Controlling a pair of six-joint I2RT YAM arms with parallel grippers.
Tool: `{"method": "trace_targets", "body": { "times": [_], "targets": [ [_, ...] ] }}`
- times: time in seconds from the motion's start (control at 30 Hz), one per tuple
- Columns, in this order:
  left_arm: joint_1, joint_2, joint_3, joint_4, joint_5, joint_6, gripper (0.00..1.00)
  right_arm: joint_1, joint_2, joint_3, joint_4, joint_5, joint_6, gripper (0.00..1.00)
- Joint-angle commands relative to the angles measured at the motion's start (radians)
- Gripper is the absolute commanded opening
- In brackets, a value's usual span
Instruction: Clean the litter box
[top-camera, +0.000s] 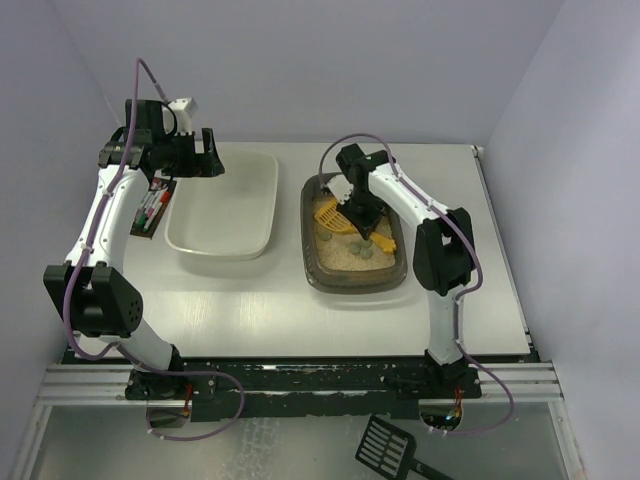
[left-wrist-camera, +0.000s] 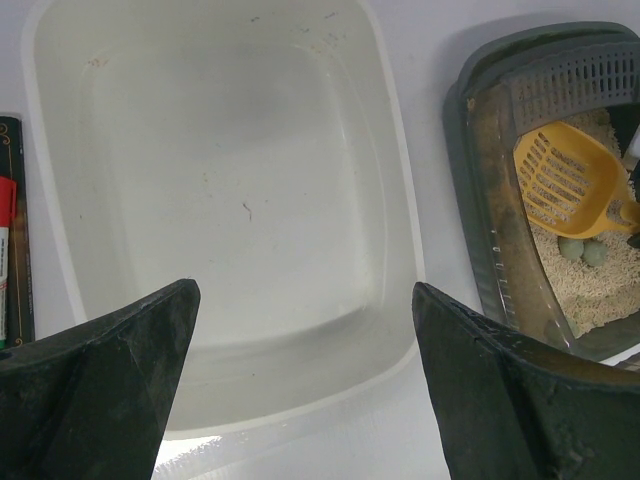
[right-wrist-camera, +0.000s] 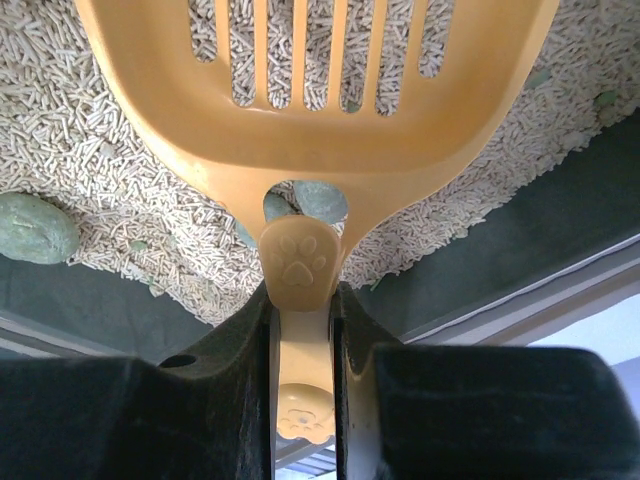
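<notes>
The dark brown litter box (top-camera: 312, 262) sits right of centre, holding beige litter and grey-green lumps (top-camera: 362, 246). It also shows in the left wrist view (left-wrist-camera: 480, 200). My right gripper (top-camera: 358, 214) is shut on the handle of a yellow slotted scoop (top-camera: 330, 217), whose blade lies over the litter at the box's far end. In the right wrist view the scoop (right-wrist-camera: 320, 90) fills the top, my gripper (right-wrist-camera: 303, 330) clamps its handle, and lumps (right-wrist-camera: 35, 228) lie on the litter. My left gripper (top-camera: 212, 160) is open and empty over the far left edge of a white tub (top-camera: 225, 205).
The white tub (left-wrist-camera: 230, 200) is empty. A dark pack with markers (top-camera: 153, 208) lies left of it. A grey slotted panel is at the litter box's far end (left-wrist-camera: 570, 85). A black scoop (top-camera: 390, 447) lies below the table's near rail. Walls close in behind and on both sides.
</notes>
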Motion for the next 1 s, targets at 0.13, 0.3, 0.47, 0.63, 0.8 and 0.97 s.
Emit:
{"method": "trace_targets", "body": {
  "times": [0.13, 0.3, 0.47, 0.63, 0.8, 0.97],
  "targets": [
    [-0.008, -0.018, 0.001, 0.010, -0.005, 0.010, 0.99, 0.005, 0.077, 0.170, -0.152, 0.038, -0.059, 0.00],
    [-0.008, -0.033, -0.011, 0.015, 0.000, 0.012, 0.99, 0.009, 0.117, 0.235, -0.200, 0.047, -0.076, 0.00],
    [-0.008, -0.038, -0.018, 0.021, 0.002, 0.006, 0.99, 0.030, 0.131, 0.243, -0.202, 0.090, -0.089, 0.00],
    [-0.008, -0.045, -0.022, 0.024, 0.011, 0.002, 0.99, 0.041, 0.123, 0.245, -0.200, 0.117, -0.087, 0.00],
    [-0.008, -0.043, -0.022, 0.025, 0.020, 0.000, 0.99, 0.067, 0.082, 0.254, -0.203, 0.132, -0.077, 0.00],
    [-0.009, -0.032, -0.011, 0.032, 0.011, -0.052, 0.99, 0.085, 0.039, 0.238, -0.202, 0.175, -0.068, 0.00]
  ]
}}
